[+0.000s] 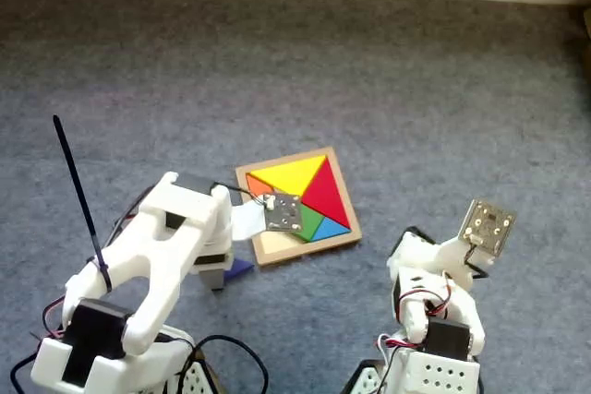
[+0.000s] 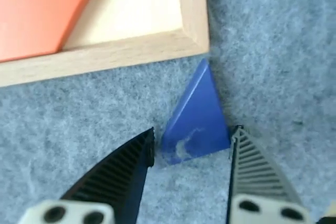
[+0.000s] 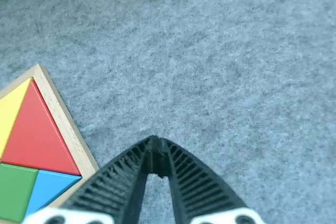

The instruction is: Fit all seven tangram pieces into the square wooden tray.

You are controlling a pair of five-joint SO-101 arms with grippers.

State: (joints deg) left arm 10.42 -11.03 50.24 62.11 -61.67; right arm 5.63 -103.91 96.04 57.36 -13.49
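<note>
The square wooden tray (image 1: 307,249) lies mid-table holding a yellow triangle (image 1: 291,175), a red triangle (image 1: 325,193), and green (image 1: 310,223), light blue (image 1: 331,229) and orange (image 1: 258,186) pieces. A dark blue triangle (image 2: 197,116) lies on the carpet just outside a tray corner (image 2: 191,35), also seen as the blue triangle (image 1: 239,268) beside the left arm. My left gripper (image 2: 193,135) is open, its fingertips on either side of the triangle's wide end. My right gripper (image 3: 156,153) is shut and holds nothing, above bare carpet beside the tray rim (image 3: 63,119).
Part of the tray floor (image 2: 131,3) beside the orange piece (image 2: 37,14) is bare wood. Grey carpet (image 1: 416,89) covers the table all round. The left arm's wrist (image 1: 283,212) is down beside the tray's corner. A black cable (image 1: 78,191) rises at the left.
</note>
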